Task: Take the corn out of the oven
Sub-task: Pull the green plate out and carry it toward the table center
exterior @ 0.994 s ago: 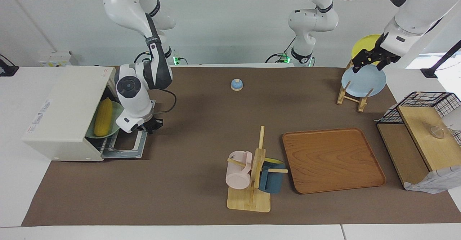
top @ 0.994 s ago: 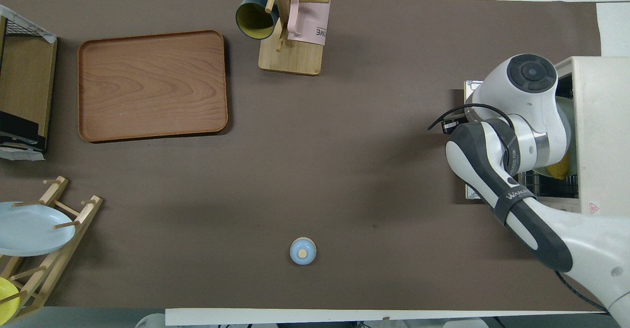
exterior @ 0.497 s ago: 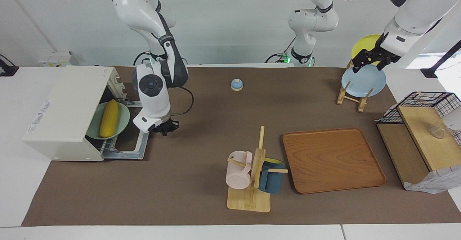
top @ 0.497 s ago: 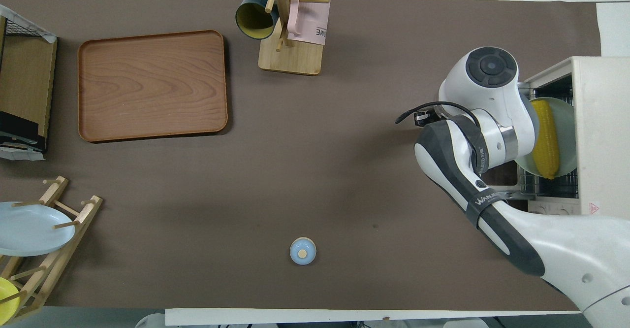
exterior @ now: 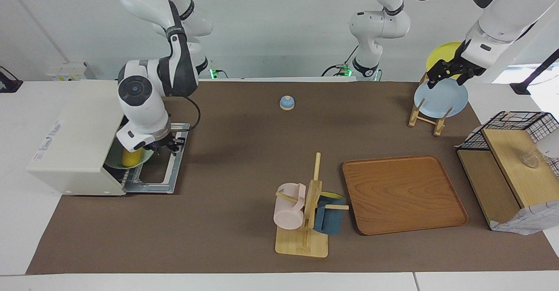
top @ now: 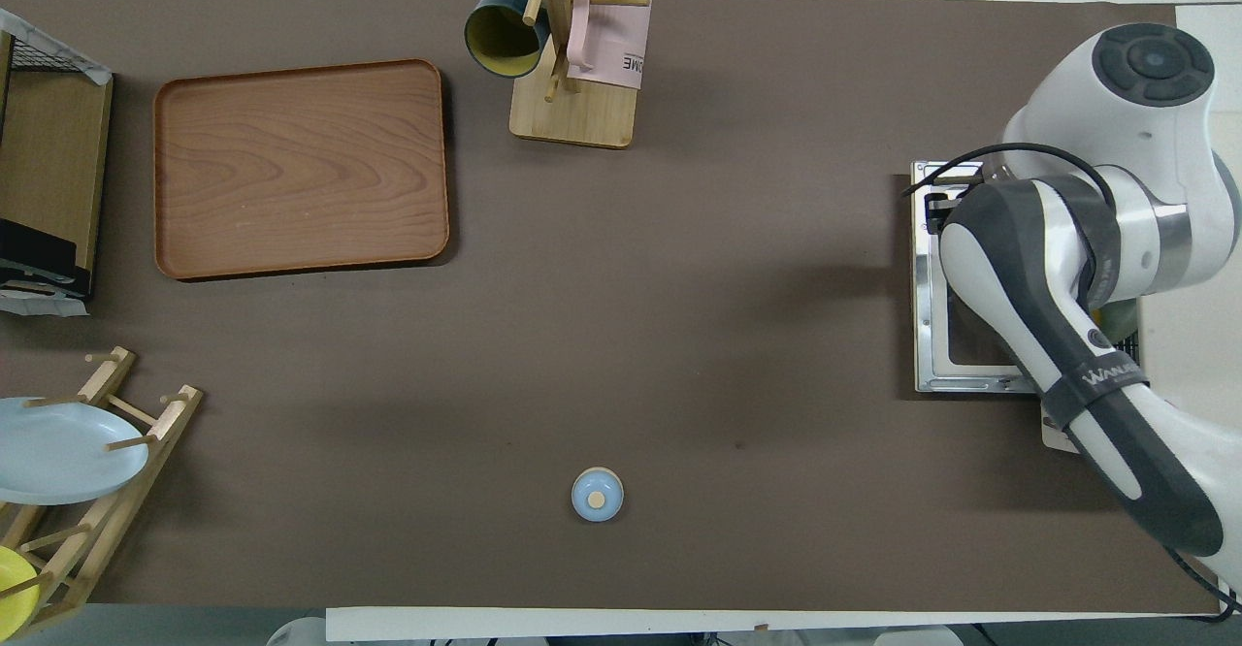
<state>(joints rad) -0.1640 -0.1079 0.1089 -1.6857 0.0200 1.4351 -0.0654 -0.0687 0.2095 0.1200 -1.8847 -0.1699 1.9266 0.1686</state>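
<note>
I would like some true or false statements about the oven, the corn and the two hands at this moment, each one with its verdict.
1. The oven door lies open, flat on the table. True.
2. The corn lies on the wooden tray. False: it is on a green plate at the oven's mouth, and the tray holds nothing.
3. The right hand is over the open door, beside the corn. True.
4. The left hand is down at the oven too. False: it waits up by the plate rack, at the left arm's end of the table.
5. Two mugs hang on the wooden mug stand. True.
</note>
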